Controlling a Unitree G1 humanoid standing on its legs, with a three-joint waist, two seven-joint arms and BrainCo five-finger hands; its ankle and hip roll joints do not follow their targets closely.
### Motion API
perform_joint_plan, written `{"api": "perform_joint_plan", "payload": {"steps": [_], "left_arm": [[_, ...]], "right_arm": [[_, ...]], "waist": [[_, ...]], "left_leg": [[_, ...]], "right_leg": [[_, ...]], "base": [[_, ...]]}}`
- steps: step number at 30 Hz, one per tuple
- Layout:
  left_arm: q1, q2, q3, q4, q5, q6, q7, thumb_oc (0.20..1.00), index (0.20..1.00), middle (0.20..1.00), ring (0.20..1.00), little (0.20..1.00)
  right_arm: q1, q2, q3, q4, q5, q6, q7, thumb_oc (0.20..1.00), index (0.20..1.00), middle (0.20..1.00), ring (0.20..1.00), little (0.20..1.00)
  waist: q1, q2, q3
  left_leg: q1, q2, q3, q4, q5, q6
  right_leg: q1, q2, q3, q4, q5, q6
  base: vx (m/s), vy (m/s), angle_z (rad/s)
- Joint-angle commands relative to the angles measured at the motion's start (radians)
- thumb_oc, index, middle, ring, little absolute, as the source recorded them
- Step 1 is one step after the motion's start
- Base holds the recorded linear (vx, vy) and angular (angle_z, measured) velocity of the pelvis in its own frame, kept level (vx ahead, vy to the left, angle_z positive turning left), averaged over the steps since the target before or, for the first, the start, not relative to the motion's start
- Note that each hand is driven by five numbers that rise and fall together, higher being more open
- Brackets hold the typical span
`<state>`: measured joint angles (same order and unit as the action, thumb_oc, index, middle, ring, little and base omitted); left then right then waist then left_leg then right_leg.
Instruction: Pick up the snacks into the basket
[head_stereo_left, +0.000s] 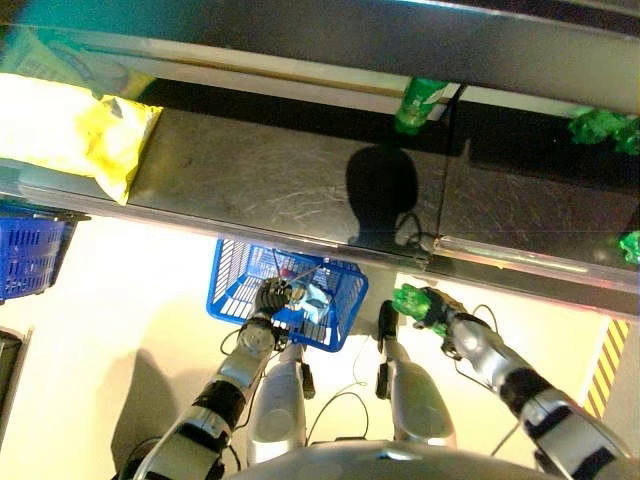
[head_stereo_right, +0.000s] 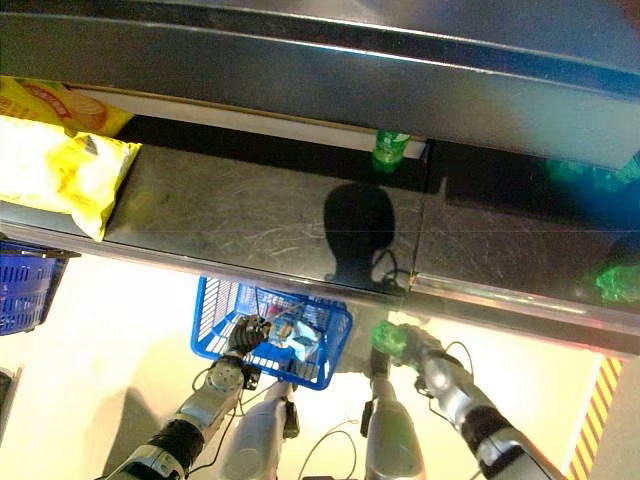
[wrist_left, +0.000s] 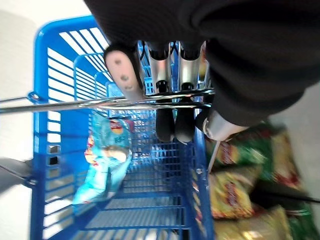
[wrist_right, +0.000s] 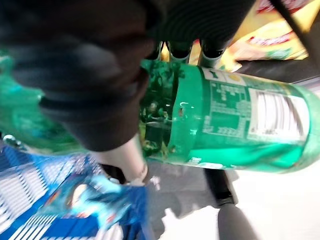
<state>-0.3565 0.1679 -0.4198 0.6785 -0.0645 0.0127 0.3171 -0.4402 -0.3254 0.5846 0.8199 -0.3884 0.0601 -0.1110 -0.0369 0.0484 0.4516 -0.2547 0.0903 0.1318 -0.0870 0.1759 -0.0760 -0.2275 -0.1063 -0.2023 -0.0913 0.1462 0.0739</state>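
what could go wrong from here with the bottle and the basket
1. The right hand grips the green bottle beside the blue basket, not over it; released here, it would likely hit the floor.
2. The left hand carries the basket by its thin wire handle, so a dropped bottle might swing or tip it.
3. The bottle could land on the light blue snack bag already inside and crush it.
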Motion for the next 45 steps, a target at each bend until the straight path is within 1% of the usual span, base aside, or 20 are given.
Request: {"api": "perform_joint_plan", "payload": {"steps": [1,3,4,8,14,18,20,22,23,25,26,27,28,29,30,33,35,36,37,45], "left_arm": [[-0.175,-0.046,-0.042,-0.060,-0.058,-0.080,0.043,0.200,0.200,0.200,0.200,0.200],[-0.200,-0.052,-0.042,-0.053,-0.064,-0.079,0.050,0.200,0.200,0.200,0.200,0.200],[-0.256,-0.073,-0.057,-0.043,-0.083,-0.081,0.066,0.200,0.200,0.200,0.200,0.200],[-0.317,-0.120,-0.080,-0.033,-0.126,-0.089,0.088,0.200,0.200,0.200,0.200,0.200],[-0.347,-0.185,-0.123,-0.023,-0.144,-0.091,0.114,0.200,0.200,0.200,0.200,0.200],[-0.351,-0.226,-0.180,-0.029,-0.150,-0.096,0.108,0.200,0.200,0.200,0.200,0.200],[-0.344,-0.239,-0.221,-0.069,-0.162,-0.109,0.100,0.200,0.200,0.200,0.200,0.200],[-0.331,-0.222,-0.245,-0.151,-0.175,-0.117,0.085,0.200,0.200,0.200,0.200,0.200],[-0.331,-0.222,-0.245,-0.151,-0.175,-0.117,0.085,0.200,0.200,0.200,0.200,0.200],[-0.309,-0.195,-0.273,-0.255,-0.202,-0.126,0.060,0.200,0.200,0.200,0.200,0.200],[-0.296,-0.176,-0.292,-0.335,-0.218,-0.132,0.044,0.200,0.200,0.200,0.200,0.200],[-0.296,-0.176,-0.292,-0.335,-0.218,-0.132,0.044,0.200,0.200,0.200,0.200,0.200],[-0.293,-0.158,-0.305,-0.404,-0.236,-0.132,0.028,0.200,0.200,0.200,0.200,0.200],[-0.293,-0.157,-0.305,-0.406,-0.236,-0.131,0.028,0.200,0.200,0.200,0.200,0.200],[-0.301,-0.152,-0.308,-0.453,-0.262,-0.132,0.014,0.200,0.200,0.200,0.200,0.200],[-0.319,-0.156,-0.300,-0.509,-0.283,-0.130,-0.004,0.200,0.200,0.200,0.200,0.200],[-0.326,-0.167,-0.298,-0.533,-0.295,-0.130,-0.008,0.200,0.200,0.200,0.200,0.200],[-0.327,-0.172,-0.297,-0.544,-0.303,-0.128,-0.013,0.200,0.200,0.200,0.200,0.200],[-0.327,-0.177,-0.292,-0.547,-0.303,-0.128,-0.013,0.200,0.200,0.200,0.200,0.200],[-0.319,-0.202,-0.283,-0.488,-0.317,-0.119,0.010,0.200,0.200,0.200,0.200,0.200]], "right_arm": [[-0.119,0.086,0.060,-0.001,0.054,-0.028,-0.056,0.200,0.200,0.200,0.200,0.200],[-0.135,0.096,0.069,0.008,0.060,-0.031,-0.060,0.200,0.200,0.200,0.200,0.200],[-0.166,0.125,0.097,0.033,0.067,-0.032,-0.064,0.200,0.200,0.200,0.200,0.200],[-0.229,0.183,0.134,0.080,0.093,-0.038,-0.076,0.200,0.200,0.200,0.200,0.200],[-0.314,0.223,0.150,0.111,0.135,-0.041,-0.103,0.200,0.200,0.200,0.200,0.200],[-0.384,0.267,0.143,0.203,0.157,-0.042,-0.135,0.200,0.200,0.200,0.200,0.200],[-0.443,0.287,0.118,0.282,0.192,-0.040,-0.152,0.200,0.200,0.200,0.200,0.200],[-0.486,0.279,0.088,0.333,0.214,-0.039,-0.172,0.200,0.200,0.200,0.200,0.200],[-0.487,0.279,0.088,0.333,0.214,-0.039,-0.172,0.200,0.200,0.200,0.200,0.200],[-0.529,0.256,0.063,0.404,0.215,-0.027,-0.192,0.200,0.200,0.200,0.200,0.200],[-0.552,0.230,0.043,0.445,0.213,-0.018,-0.204,0.200,0.200,0.200,0.200,0.200],[-0.552,0.230,0.042,0.445,0.213,-0.018,-0.204,0.200,0.200,0.200,0.200,0.200],[-0.574,0.197,0.042,0.482,0.183,0.000,-0.221,0.200,0.200,0.200,0.200,0.200],[-0.574,0.196,0.042,0.482,0.182,-0.001,-0.220,0.200,0.200,0.200,0.200,0.200],[-0.588,0.178,0.073,0.504,0.117,0.018,-0.216,0.200,0.200,0.200,0.200,0.200],[-0.603,0.171,0.106,0.532,0.036,0.042,-0.178,0.200,0.200,0.200,0.200,0.200],[-0.612,0.164,0.090,0.536,0.035,0.045,-0.187,0.200,0.200,0.200,0.200,0.200],[-0.606,0.161,0.080,0.524,0.051,0.042,-0.196,0.959,0.959,0.959,0.959,0.959],[-0.599,0.161,0.070,0.512,0.067,0.035,-0.202,1.000,1.000,1.000,1.000,1.000],[-0.564,0.220,0.033,0.416,0.174,-0.005,-0.232,1.000,1.000,1.000,1.000,1.000]], "waist": [[0.020,-0.068,-0.013],[0.018,-0.069,-0.008],[0.017,-0.070,0.004],[0.019,-0.068,0.024],[0.028,-0.072,0.053],[0.042,-0.066,0.068],[0.061,-0.051,0.068],[0.078,-0.036,0.068],[0.078,-0.036,0.068],[0.101,-0.015,0.068],[0.121,0.005,0.068],[0.121,0.005,0.068],[0.140,0.028,0.068],[0.140,0.028,0.068],[0.151,0.046,0.068],[0.162,0.064,0.068],[0.166,0.074,0.068],[0.167,0.079,0.068],[0.166,0.081,0.068],[0.156,0.072,0.068]], "left_leg": [[-0.007,-0.022,-0.001,0.000,-0.038,-0.019],[-0.018,-0.020,-0.002,0.000,-0.034,-0.022],[-0.039,-0.016,-0.004,0.000,-0.026,-0.027],[-0.075,-0.014,-0.010,0.000,-0.012,-0.034],[-0.100,-0.014,-0.017,0.000,-0.004,-0.037],[-0.118,-0.018,-0.022,0.000,0.001,-0.037],[-0.145,-0.024,-0.027,0.000,0.006,-0.038],[-0.166,-0.029,-0.030,0.000,0.009,-0.037],[-0.166,-0.029,-0.030,0.000,0.009,-0.037],[-0.187,-0.034,-0.035,0.000,0.011,-0.035],[-0.204,-0.040,-0.038,0.000,0.012,-0.033],[-0.204,-0.040,-0.038,0.000,0.012,-0.033],[-0.227,-0.047,-0.041,0.000,0.015,-0.033],[-0.228,-0.047,-0.041,0.000,0.015,-0.033],[-0.247,-0.055,-0.043,0.000,0.016,-0.033],[-0.273,-0.065,-0.045,0.000,0.017,-0.032],[-0.288,-0.072,-0.044,0.000,0.018,-0.032],[-0.295,-0.074,-0.045,0.000,0.019,-0.032],[-0.299,-0.076,-0.046,0.000,0.019,-0.032],[-0.288,-0.079,-0.041,0.000,0.013,-0.030]], "right_leg": [[-0.085,-0.036,0.034,0.019,0.025,0.087],[-0.095,-0.037,0.033,0.019,0.028,0.087],[-0.114,-0.040,0.027,0.018,0.036,0.088],[-0.145,-0.042,0.018,0.016,0.046,0.089],[-0.167,-0.045,0.013,0.019,0.055,0.089],[-0.184,-0.049,0.009,0.017,0.060,0.089],[-0.205,-0.053,0.004,0.016,0.066,0.091],[-0.223,-0.055,0.000,0.014,0.071,0.093],[-0.223,-0.055,0.000,0.014,0.071,0.093],[-0.239,-0.059,-0.005,0.012,0.075,0.096],[-0.255,-0.064,-0.011,0.011,0.080,0.098],[-0.255,-0.064,-0.011,0.011,0.080,0.098],[-0.273,-0.073,-0.017,0.011,0.085,0.103],[-0.273,-0.073,-0.018,0.011,0.085,0.103],[-0.290,-0.078,-0.024,0.010,0.089,0.104],[-0.313,-0.086,-0.029,0.010,0.095,0.108],[-0.325,-0.091,-0.030,0.007,0.098,0.110],[-0.331,-0.094,-0.029,0.008,0.099,0.112],[-0.334,-0.097,-0.029,0.007,0.100,0.113],[-0.322,-0.105,-0.031,0.006,0.100,0.118]], "base": [[-0.05,-0.005,0.10],[-0.05,-0.004,0.05],[-0.05,0.000,0.01],[-0.04,-0.002,0.05],[-0.03,-0.001,0.07],[-0.03,0.001,0.01],[-0.03,0.011,0.02],[-0.02,0.008,0.05],[-0.02,0.005,0.14],[-0.02,0.024,0.12],[-0.01,0.029,0.09],[-0.02,0.049,0.05],[-0.01,0.031,0.04],[-0.02,0.061,0.08],[-0.01,0.044,0.11],[0.00,0.043,0.09],[0.00,0.043,0.10],[0.01,0.041,0.09],[0.02,0.040,0.11],[0.01,0.016,0.03]]}}
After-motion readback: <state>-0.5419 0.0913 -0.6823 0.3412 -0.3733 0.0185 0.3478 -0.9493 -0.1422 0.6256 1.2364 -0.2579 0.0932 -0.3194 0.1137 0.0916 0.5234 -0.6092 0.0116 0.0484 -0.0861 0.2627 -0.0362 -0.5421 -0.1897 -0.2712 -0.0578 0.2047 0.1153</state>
